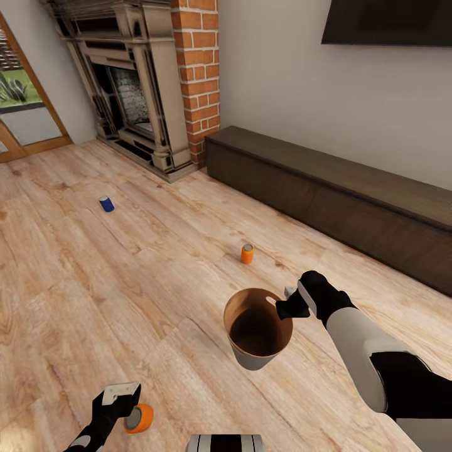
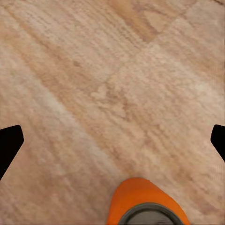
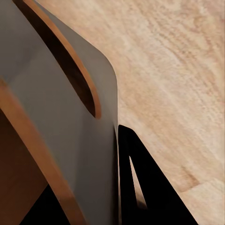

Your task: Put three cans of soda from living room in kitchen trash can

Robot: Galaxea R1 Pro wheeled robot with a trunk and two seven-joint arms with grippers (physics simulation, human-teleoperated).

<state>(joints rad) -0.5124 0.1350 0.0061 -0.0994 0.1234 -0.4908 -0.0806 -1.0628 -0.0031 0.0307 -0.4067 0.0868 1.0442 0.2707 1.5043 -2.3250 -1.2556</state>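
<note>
The grey trash can [image 1: 254,360] with its copper inside hangs from its rim in my right gripper [image 1: 290,308], which is shut on it. In the right wrist view one black finger [image 3: 143,187] presses the bin's grey wall [image 3: 56,117]. My left gripper [image 1: 123,407] is open low over the floor, and an orange can [image 1: 139,419] stands upright right at it. In the left wrist view that orange can [image 2: 147,202] sits between the spread fingers of the left gripper [image 2: 112,140]. A second orange can [image 1: 247,253] stands beyond the bin. A blue can [image 1: 106,203] lies farther left.
I am in the living room. The ornate stone fireplace [image 1: 132,81] and brick column [image 1: 199,69] stand at the back. A long low dark cabinet [image 1: 339,188] runs along the right wall under a black screen [image 1: 386,22]. Light wood floor [image 1: 94,282] spreads around the cans.
</note>
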